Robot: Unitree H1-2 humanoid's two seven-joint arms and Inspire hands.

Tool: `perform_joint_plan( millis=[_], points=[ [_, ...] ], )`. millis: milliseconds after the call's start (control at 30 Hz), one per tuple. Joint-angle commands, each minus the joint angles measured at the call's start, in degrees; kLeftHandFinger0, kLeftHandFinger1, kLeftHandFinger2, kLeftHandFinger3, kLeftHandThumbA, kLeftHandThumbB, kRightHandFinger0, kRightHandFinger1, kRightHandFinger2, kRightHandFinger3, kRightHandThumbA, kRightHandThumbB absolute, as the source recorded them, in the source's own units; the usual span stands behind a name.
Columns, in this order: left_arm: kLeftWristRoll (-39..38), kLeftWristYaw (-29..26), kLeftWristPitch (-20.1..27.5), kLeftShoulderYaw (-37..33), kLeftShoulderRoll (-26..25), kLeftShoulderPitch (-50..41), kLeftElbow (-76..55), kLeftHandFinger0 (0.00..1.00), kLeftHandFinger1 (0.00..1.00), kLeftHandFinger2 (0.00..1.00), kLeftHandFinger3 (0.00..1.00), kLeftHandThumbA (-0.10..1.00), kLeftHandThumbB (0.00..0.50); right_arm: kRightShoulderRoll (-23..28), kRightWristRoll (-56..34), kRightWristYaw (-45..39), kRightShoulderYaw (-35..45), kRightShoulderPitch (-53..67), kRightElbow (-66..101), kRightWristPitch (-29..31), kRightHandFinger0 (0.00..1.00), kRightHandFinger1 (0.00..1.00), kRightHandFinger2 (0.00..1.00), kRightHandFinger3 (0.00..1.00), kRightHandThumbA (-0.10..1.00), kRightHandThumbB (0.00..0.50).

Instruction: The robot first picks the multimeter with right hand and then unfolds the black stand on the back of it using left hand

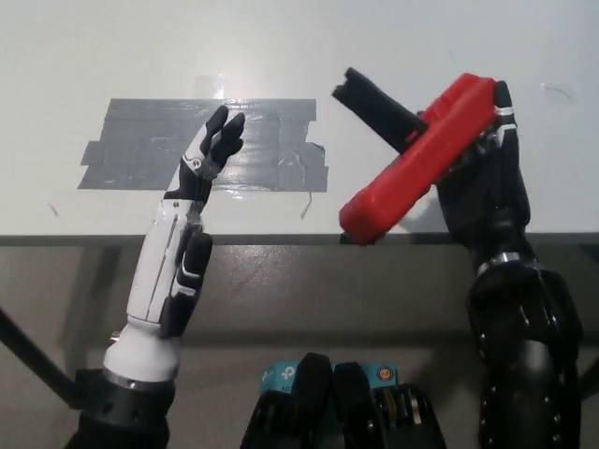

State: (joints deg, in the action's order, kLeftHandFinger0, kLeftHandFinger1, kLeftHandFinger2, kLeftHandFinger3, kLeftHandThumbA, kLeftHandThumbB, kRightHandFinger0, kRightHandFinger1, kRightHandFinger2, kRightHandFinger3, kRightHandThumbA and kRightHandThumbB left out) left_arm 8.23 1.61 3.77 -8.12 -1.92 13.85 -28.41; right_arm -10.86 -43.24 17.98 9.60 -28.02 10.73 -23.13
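The black right robot hand (482, 182) grips the red multimeter (418, 159), holding it off the white counter (112, 47) at the right side of the view. The multimeter is tilted, its lower end near the counter's front edge and its upper end pointing away and to the right. The black stand (376, 105) sticks out from the multimeter's upper side, angled toward the upper left. The white left robot hand (201, 164) is raised above the counter with its fingers apart and holding nothing, positioned over a patch of grey tape (126, 145) stuck flat on the counter. The left hand is well apart from the multimeter and the stand. No containers appear on the counter.
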Motion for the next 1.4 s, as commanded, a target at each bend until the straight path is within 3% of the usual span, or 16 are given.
perform_joint_plan(
  millis=[0,67,100,167,233,300,333,400,567,700,800,933,1100,1300,1333,1367],
  points=[
    [1.06,2.47,-3.47,-2.4,2.4,5.46,-9.97,1.0,1.0,1.0,1.0,1.0,0.217,-1.07,-21.49,-11.57,-9.38,-3.24,17.45,-3.8,0.0,0.43,0.94,1.0,-0.1,0.127],
    [1.92,2.73,-3.7,-2.67,2.29,5.81,-10.67,1.0,1.0,1.0,1.0,1.0,0.26,-0.39,-22.33,-11.48,-10.2,-2.79,18.01,-3.8,0.0,0.37,0.86,1.0,-0.1,0.12],
    [3.54,2.98,-3.63,-2.79,2.14,6.38,-11.27,1.0,1.0,1.0,1.0,1.0,0.238,-0.47,-22.2,-11.3,-10.5,-2.25,18.55,-3.8,0.0,0.37,0.86,0.99,-0.1,0.118],
    [5.22,2.78,-3.41,-2.85,2.65,7.07,-11.81,1.0,1.0,1.0,1.0,1.0,0.268,-0.52,-21.53,-11.38,-10.79,-1.26,19.14,-3.8,0.0,0.32,0.75,0.82,-0.1,0.124],
    [6.0,2.64,-1.85,-3.04,2.84,7.56,-11.68,1.0,1.0,1.0,1.0,1.0,0.264,-0.25,-21.35,-11.33,-11.36,-0.37,19.66,-3.8,0.0,0.31,0.71,0.77,-0.1,0.113],
    [6.19,2.62,-0.15,-3.37,2.92,7.74,-11.4,1.0,1.0,1.0,1.0,1.0,0.275,-0.13,-21.25,-11.22,-11.78,0.42,20.22,-3.8,0.0,0.32,0.78,0.84,-0.1,0.102],
    [5.83,2.69,0.24,-3.63,3.05,7.76,-11.46,1.0,1.0,1.0,1.0,1.0,0.286,-0.05,-21.35,-11.28,-11.79,0.67,20.38,-3.8,0.0,0.32,0.83,0.96,-0.1,0.089],
    [6.93,2.68,1.72,-3.95,3.28,8.03,-11.8,1.0,1.0,1.0,1.0,1.0,0.281,0.24,-21.86,-11.21,-11.74,0.73,20.53,-3.79,0.0,0.32,0.85,1.0,-0.1,0.07],
    [11.57,1.4,7.3,-4.41,4.03,8.46,-11.53,1.0,1.0,1.0,1.0,1.0,0.282,0.8,-23.78,-9.33,-11.26,1.15,21.15,-3.67,0.0,0.38,0.88,1.0,-0.1,0.079],
    [12.05,0.63,10.28,-4.18,4.85,8.74,-12.09,1.0,1.0,1.0,1.0,1.0,0.24,1.88,-23.94,-8.7,-11.21,1.48,21.37,-3.59,0.0,0.38,0.88,1.0,-0.1,0.091],
    [15.78,-0.17,11.27,-3.58,6.19,8.9,-12.68,1.0,1.0,1.0,1.0,1.0,0.301,2.14,-25.23,-7.84,-10.81,1.39,21.42,-3.42,0.0,0.42,0.9,1.0,-0.1,0.088],
    [8.11,1.77,12.85,-3.97,3.65,9.12,-13.44,1.0,1.0,1.0,1.0,1.0,0.343,2.54,-25.6,-6.07,-10.35,0.95,21.74,-3.17,0.0,0.46,0.91,1.0,-0.1,0.095],
    [14.58,0.46,17.2,-1.93,4.0,7.65,-15.47,1.0,1.0,1.0,1.0,1.0,0.485,3.11,-23.92,-5.81,-10.2,0.37,21.94,-2.56,0.0,0.48,0.91,1.0,-0.1,0.12],
    [11.09,1.74,18.26,-2.11,2.4,7.55,-14.39,1.0,1.0,0.95,1.0,1.0,0.493,2.71,-24.38,-5.89,-10.08,-0.07,21.98,-1.99,0.0,0.47,0.86,1.0,-0.1,0.112],
    [10.63,1.77,17.57,-2.17,2.51,7.55,-13.49,1.0,0.87,0.84,1.0,1.0,0.487,2.7,-24.35,-6.24,-10.46,0.0,22.56,-2.06,0.0,0.4,0.85,0.98,-0.1,0.116],
    [10.35,2.07,16.84,-2.18,2.33,7.53,-13.5,1.0,0.85,0.83,1.0,1.0,0.49,2.7,-24.3,-6.15,-10.59,-0.02,22.82,-2.14,0.0,0.38,0.85,0.96,-0.1,0.123]
  ],
)
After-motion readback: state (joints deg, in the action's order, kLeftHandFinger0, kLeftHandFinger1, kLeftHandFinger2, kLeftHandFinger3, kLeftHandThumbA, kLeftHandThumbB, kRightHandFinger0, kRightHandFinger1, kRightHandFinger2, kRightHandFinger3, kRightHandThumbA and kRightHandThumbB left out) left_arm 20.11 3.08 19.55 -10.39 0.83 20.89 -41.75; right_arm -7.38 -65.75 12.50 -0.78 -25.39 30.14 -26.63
